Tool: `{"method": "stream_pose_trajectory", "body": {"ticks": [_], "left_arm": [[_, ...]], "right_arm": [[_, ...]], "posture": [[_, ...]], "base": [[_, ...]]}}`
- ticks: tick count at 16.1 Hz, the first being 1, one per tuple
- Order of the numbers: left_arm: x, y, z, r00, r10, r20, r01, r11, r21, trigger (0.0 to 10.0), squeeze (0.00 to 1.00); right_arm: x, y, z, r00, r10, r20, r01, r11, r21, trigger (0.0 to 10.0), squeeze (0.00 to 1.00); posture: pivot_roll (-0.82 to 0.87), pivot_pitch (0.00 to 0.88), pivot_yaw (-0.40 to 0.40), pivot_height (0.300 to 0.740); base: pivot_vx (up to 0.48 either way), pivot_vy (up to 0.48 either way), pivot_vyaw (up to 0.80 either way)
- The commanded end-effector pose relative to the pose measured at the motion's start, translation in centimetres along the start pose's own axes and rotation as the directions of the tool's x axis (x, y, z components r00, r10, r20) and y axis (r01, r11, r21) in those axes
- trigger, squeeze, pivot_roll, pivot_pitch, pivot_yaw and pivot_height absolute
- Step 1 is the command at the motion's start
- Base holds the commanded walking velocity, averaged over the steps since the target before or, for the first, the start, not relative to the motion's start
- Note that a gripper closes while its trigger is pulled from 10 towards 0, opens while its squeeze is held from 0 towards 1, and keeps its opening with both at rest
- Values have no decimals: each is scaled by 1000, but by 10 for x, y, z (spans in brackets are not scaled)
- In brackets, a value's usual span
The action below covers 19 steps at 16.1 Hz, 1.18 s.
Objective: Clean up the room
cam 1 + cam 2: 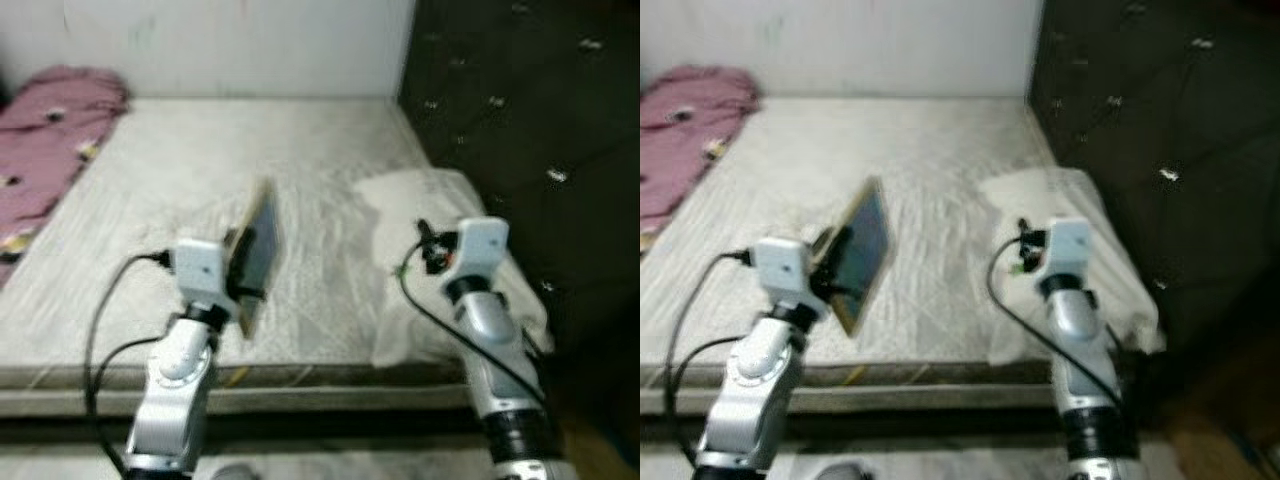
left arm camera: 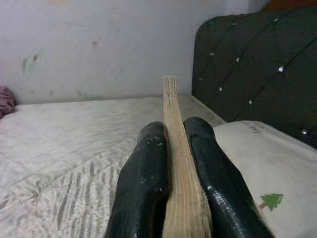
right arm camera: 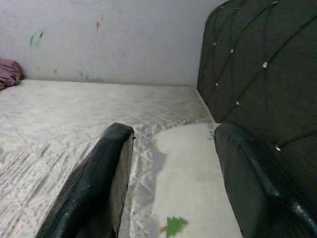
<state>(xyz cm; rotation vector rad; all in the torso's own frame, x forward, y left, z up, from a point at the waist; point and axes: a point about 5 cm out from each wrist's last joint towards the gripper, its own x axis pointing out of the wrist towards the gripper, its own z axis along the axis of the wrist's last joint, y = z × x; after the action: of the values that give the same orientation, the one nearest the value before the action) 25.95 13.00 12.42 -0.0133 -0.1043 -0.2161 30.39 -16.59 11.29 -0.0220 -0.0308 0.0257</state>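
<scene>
My left gripper is shut on a thin flat book with a dark cover and pale page edges, held upright on its edge above the near side of the mattress. In the left wrist view the book's page edge stands between the two black fingers. My right gripper is open and holds nothing, hovering over a white pillow at the right of the bed. The pillow carries a small green tree print.
A pink blanket is bunched at the far left of the mattress. A dark tufted headboard rises along the right side. A pale wall closes the far end. The bed frame edge runs just below my arms.
</scene>
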Motion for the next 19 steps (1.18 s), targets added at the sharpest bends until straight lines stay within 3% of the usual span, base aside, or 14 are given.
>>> {"method": "stream_pose_trajectory", "body": {"ticks": [1, 9, 14, 19], "left_arm": [[2, 8, 13, 998, 20, 62, -21, 1000, 22, 10000, 0], [0, 10, 10, 996, 75, 45, -76, 997, 26, 10000, 0], [1, 29, 1, 967, 253, -6, -253, 966, -59, 10000, 0], [15, 45, 3, 956, 292, 5, -288, 946, -149, 10000, 0]], "right_arm": [[4, 11, 5, 999, 30, 15, -31, 999, 10, 10000, 0], [-1, 7, 4, 1000, 26, 11, -26, 1000, 1, 10000, 0], [-15, -4, 1, 1000, 11, -14, -11, 1000, -15, 10000, 0], [-38, -17, 1, 998, 9, -55, -9, 1000, -15, 10000, 0]], "posture": [[-57, 0, -13, 740], [-62, 0, -14, 740], [-72, 12, -24, 740], [-107, 61, -32, 740]], "base": [[480, 0, 0], [81, 0, 0], [0, 0, 0], [0, 0, 0]]}}
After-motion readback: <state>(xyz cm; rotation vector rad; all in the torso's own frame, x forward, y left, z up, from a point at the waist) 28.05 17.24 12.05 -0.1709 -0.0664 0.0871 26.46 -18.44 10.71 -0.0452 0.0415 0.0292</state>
